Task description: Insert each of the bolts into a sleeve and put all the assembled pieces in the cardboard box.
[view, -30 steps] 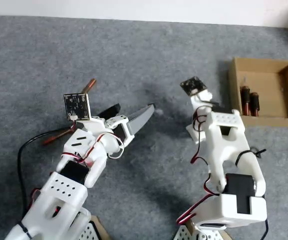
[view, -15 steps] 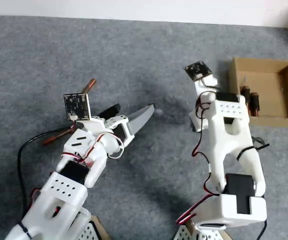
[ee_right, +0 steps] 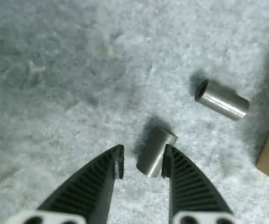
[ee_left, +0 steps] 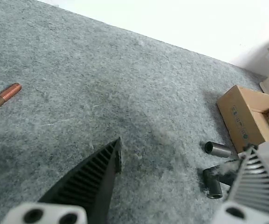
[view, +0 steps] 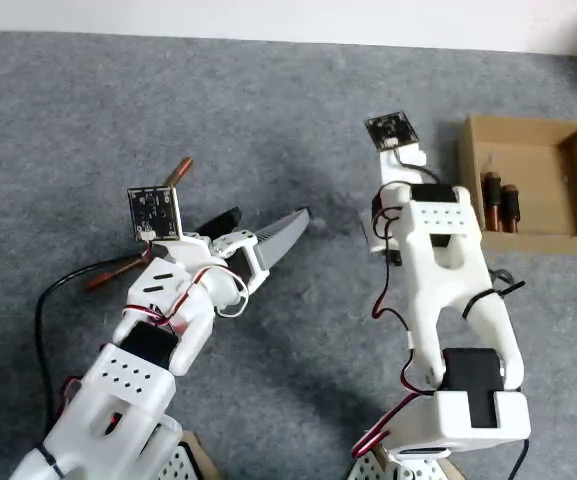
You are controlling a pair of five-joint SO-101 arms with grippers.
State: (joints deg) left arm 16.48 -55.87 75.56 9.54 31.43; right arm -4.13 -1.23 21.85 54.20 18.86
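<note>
While the grey felt table (view: 268, 90) is stretching under everything, the two white arms are standing side by side on it. The right arm (view: 438, 270) is leaning forward just beside the cardboard box (view: 466, 180), and the left arm (view: 168, 310) is reaching out well apart from the box. The box is sitting open-topped next to the right arm's wrist.

The left gripper (view: 273, 212) is hanging over bare felt well apart from the box, its black and grey fingers spread wide with nothing between them. The right gripper (ee_right: 143, 150) is pointing down at the felt near the box, its fingers parted and clamping nothing.

Two copper bolts are lying on the far side of the left arm from the box: one bolt (view: 176, 172) is resting in the open, and the other bolt (view: 113, 270) is partly hidden under the arm.

One sleeve (ee_right: 155, 151) is lying below the right gripper's fingertips, clear of both fingers. A second sleeve (ee_right: 222, 99) is lying closer to the box, apart from the first. Two assembled pieces (view: 499, 203) are lying side by side inside the box, by the wall nearest the right arm.
</note>
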